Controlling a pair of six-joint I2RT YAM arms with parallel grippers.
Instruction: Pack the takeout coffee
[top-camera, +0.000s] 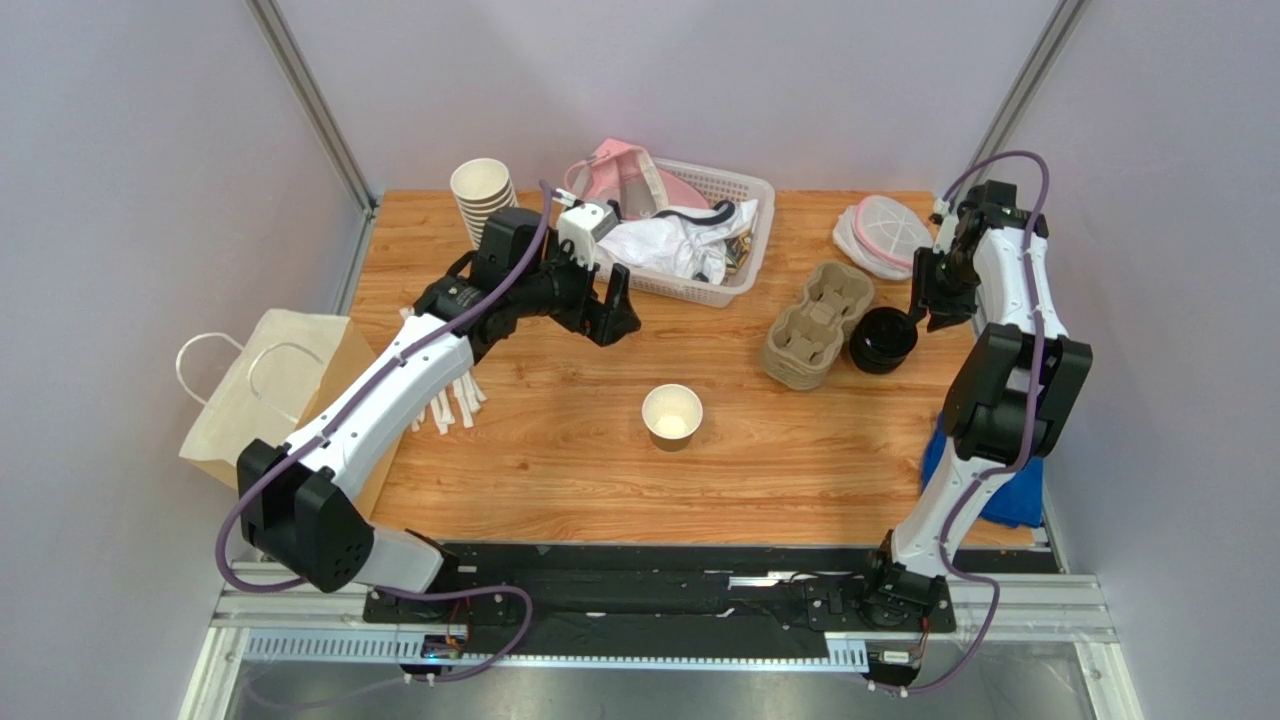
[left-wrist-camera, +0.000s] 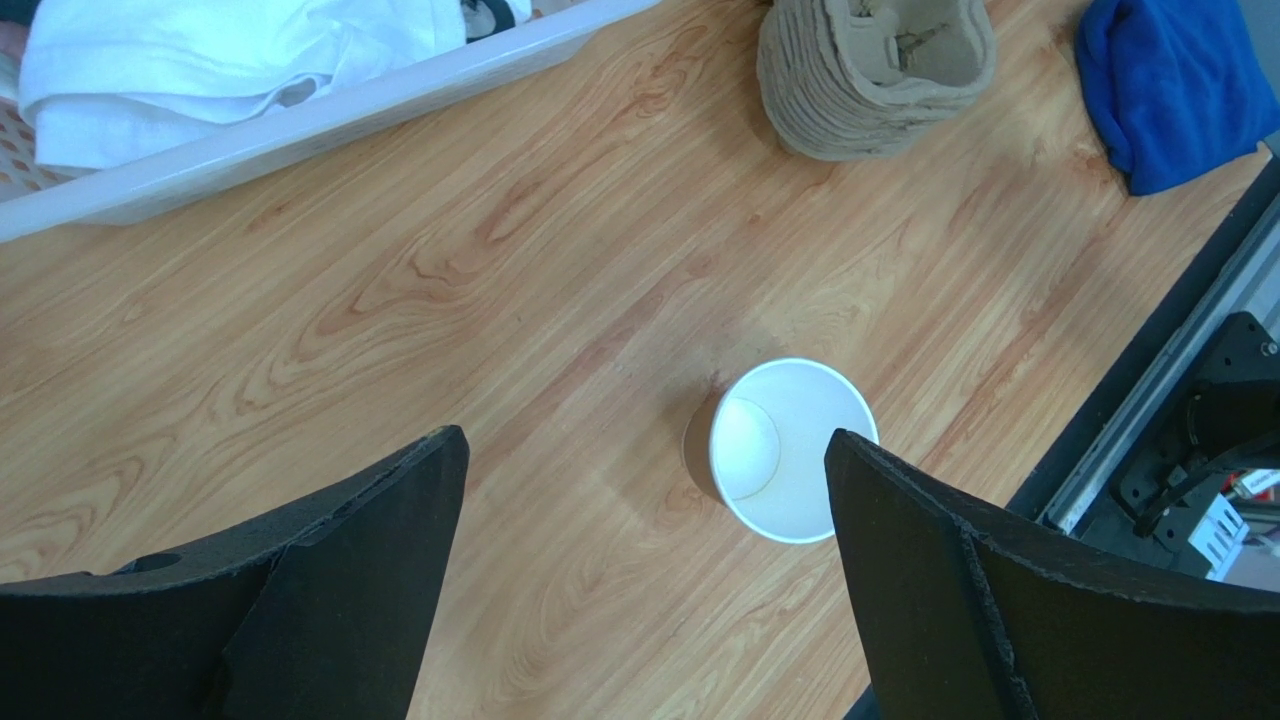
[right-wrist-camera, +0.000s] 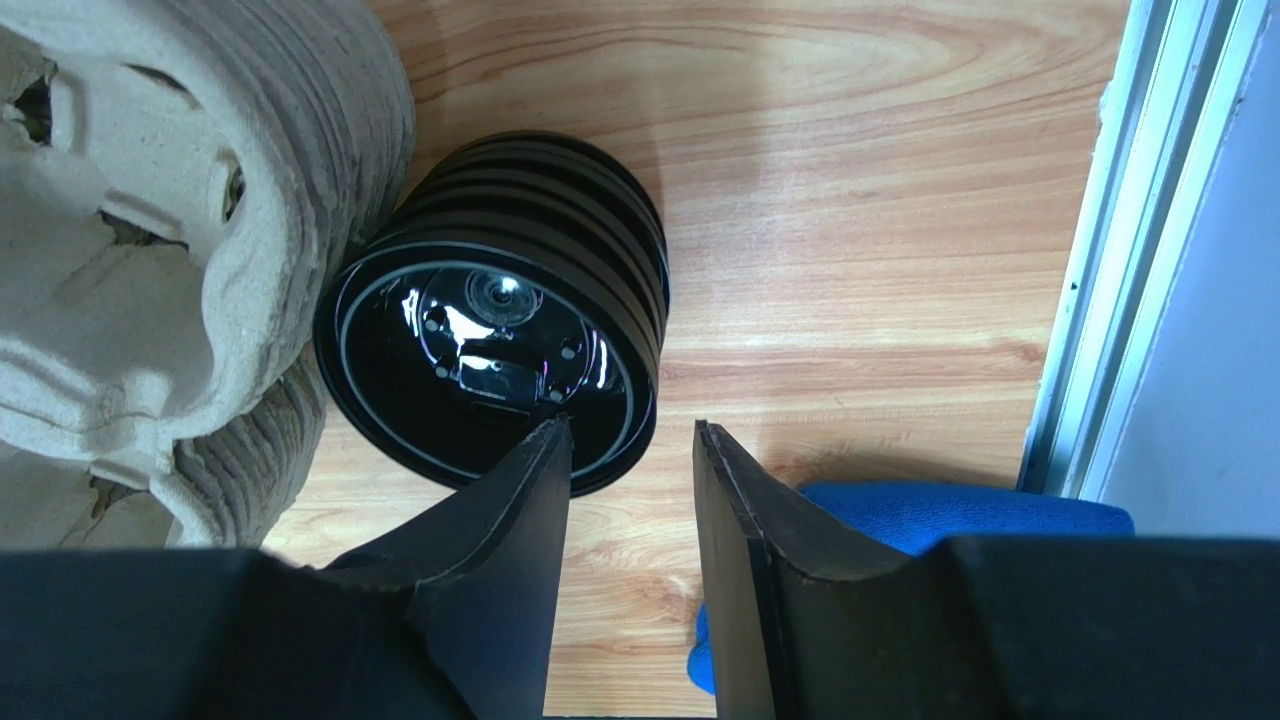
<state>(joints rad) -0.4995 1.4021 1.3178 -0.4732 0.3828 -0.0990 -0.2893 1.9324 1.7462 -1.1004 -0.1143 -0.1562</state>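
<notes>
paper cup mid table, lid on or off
Off: the paper cup stands upright, its white inside open to view from above; the black lids sit stacked beside the cup carriers.

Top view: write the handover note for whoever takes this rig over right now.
Left gripper: open, empty, clear of the cup.
Right gripper: half closed at the lid stack's near rim; grip unclear.
Cup: upright mid-table, lidless.
Done: nothing packed.
To do: lid the cup, then pack it, probably into the bag.
</notes>
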